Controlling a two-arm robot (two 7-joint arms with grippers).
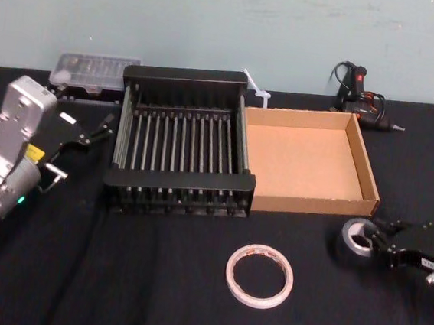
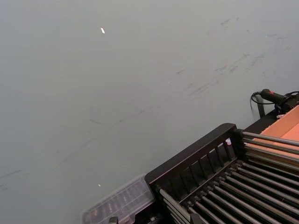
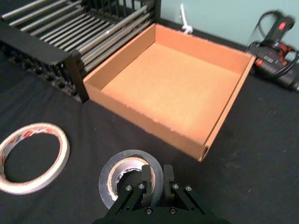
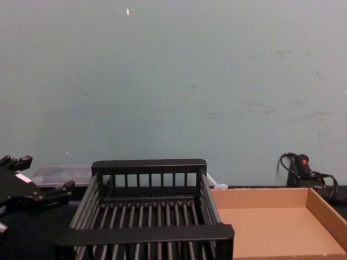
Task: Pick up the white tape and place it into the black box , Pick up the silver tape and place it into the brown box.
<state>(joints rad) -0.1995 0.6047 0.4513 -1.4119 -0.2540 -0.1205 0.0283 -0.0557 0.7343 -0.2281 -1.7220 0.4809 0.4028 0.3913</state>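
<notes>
Hold the right gripper (image 3: 158, 173) square on the silver tape (image 3: 131, 155), squeeze firmly against slipping, and raise straight up before any sideways move. Then carry toward 11 o'clock, over the near wall of the brown box (image 1: 313, 205), high enough to clear that wall. Release low over the flat floor, so as not to let the roll run away. Expect some tilt when holding by one side only, and move slowly for that reason.

Find the silver tape held up off the bench (image 1: 150, 294), near the box corner, at about 5 o'clock from the box. Note the right fingers (image 3: 146, 175): narrow, one inside the core and one outside, seemingly closed on the wall between them.

Leave the white tape (image 1: 260, 276) for after. Look for it at 5 o'clock from the black box (image 1: 185, 76), flat on the bench and apart from the box. See the left gripper (image 1: 107, 123) idle at 9 o'clock of the black box, fingers apart, holding nothing.
</notes>
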